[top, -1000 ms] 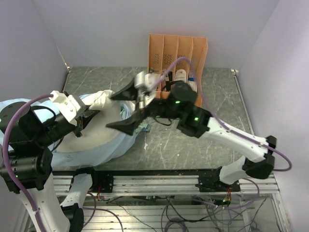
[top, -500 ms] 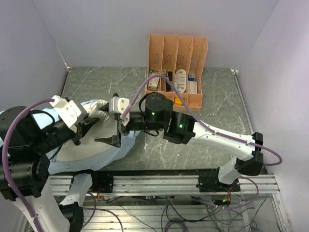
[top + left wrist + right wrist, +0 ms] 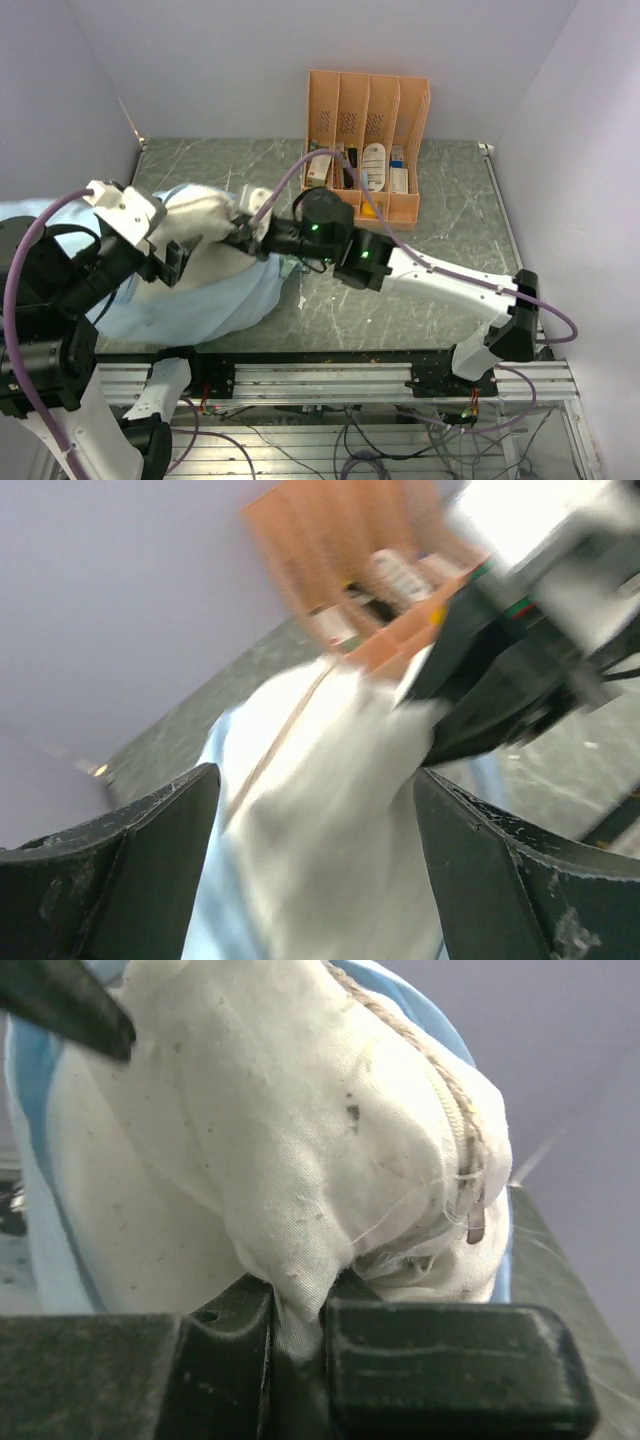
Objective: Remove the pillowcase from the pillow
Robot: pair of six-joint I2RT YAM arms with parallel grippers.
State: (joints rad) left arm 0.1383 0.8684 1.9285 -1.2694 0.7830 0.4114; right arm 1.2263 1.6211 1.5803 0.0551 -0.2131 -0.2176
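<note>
Evidently soft and light, the pillow [image 3: 300, 1140] is clamped at its seamed corner by the right gripper [image 3: 298, 1332]; the limp, likely slippery pillowcase [image 3: 215, 305] is bunched just behind. The left gripper [image 3: 315, 825] is spread wide beside it, where loose hem could be taken. An orange file rack [image 3: 368, 140] is seen well beyond.

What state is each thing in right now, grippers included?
pillow, one white end bared, the rest inside the pillowcase.
pillowcase, wrapped around most of the pillow, not yet off.
right gripper, shut on a fold of the pillow's bared end.
left gripper, open, gripping nothing.
file rack, upright, slots partly filled.
</note>
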